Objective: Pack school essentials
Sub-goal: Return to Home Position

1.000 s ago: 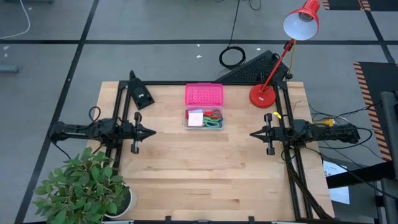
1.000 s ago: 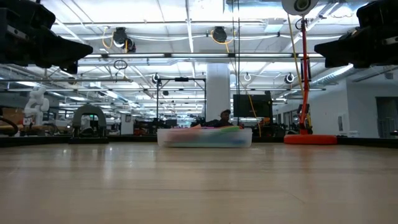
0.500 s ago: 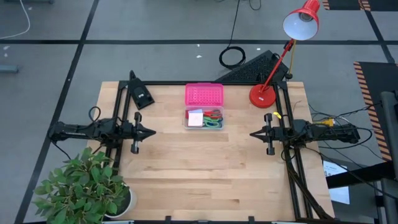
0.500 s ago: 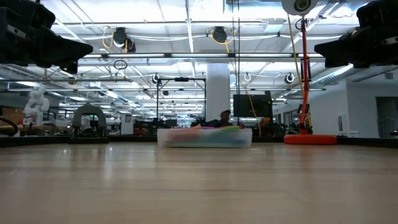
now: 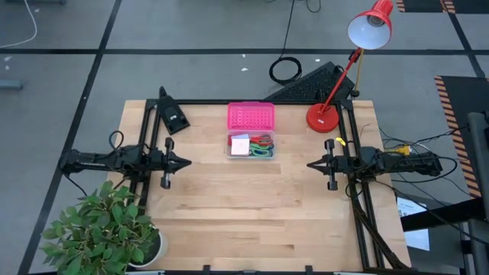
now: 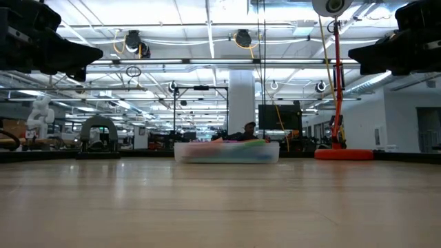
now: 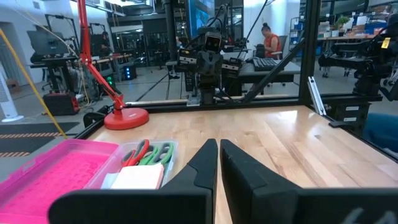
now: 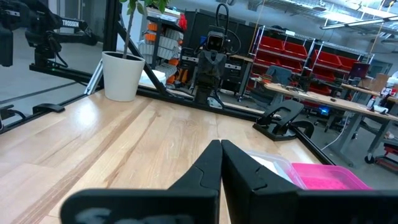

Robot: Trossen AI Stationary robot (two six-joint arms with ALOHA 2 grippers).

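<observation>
A clear plastic box (image 5: 250, 145) sits at the table's far middle. It holds school essentials: scissors with red and green handles (image 7: 148, 153) and white and pink notepads (image 5: 241, 145). Its pink lid (image 5: 250, 117) lies flat just beyond it. My left gripper (image 5: 188, 162) hovers shut near the table's left edge, level, pointing right. My right gripper (image 5: 309, 164) hovers shut near the right edge, level, pointing left. Neither holds anything.
A red desk lamp (image 5: 324, 114) stands at the far right corner, its head (image 5: 370, 27) beyond the table. A black stand (image 5: 173, 114) sits at the far left. A potted plant (image 5: 107, 229) stands at the near left corner. Bare wood fills the near half.
</observation>
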